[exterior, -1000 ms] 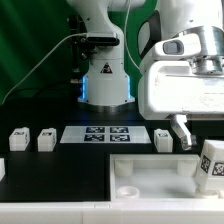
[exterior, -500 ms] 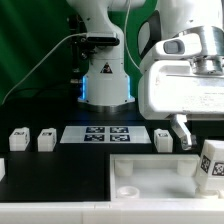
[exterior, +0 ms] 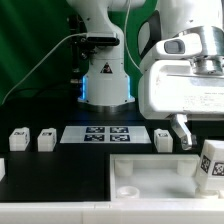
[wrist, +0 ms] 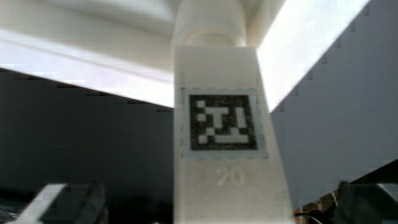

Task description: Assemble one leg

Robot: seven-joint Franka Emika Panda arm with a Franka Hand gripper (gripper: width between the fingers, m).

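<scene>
Leg (exterior: 210, 167) upright at the right edge of the exterior frame, below the wide-open gripper (wrist: 214, 205).
From the exterior view's left: two small white posts (exterior: 18, 138) stand side by side on the dark bench (exterior: 50, 185), the marker board (exterior: 105, 133) lies flat at centre, a third post (exterior: 163, 139) stands just past it, and the white panel (exterior: 140, 175) fills the lower right, with the leg at its right end. In the wrist view the leg runs down the middle, its tag (wrist: 222, 122) facing the camera; the dark fingers (wrist: 63, 203) sit apart from it on either side, gripping nothing.
</scene>
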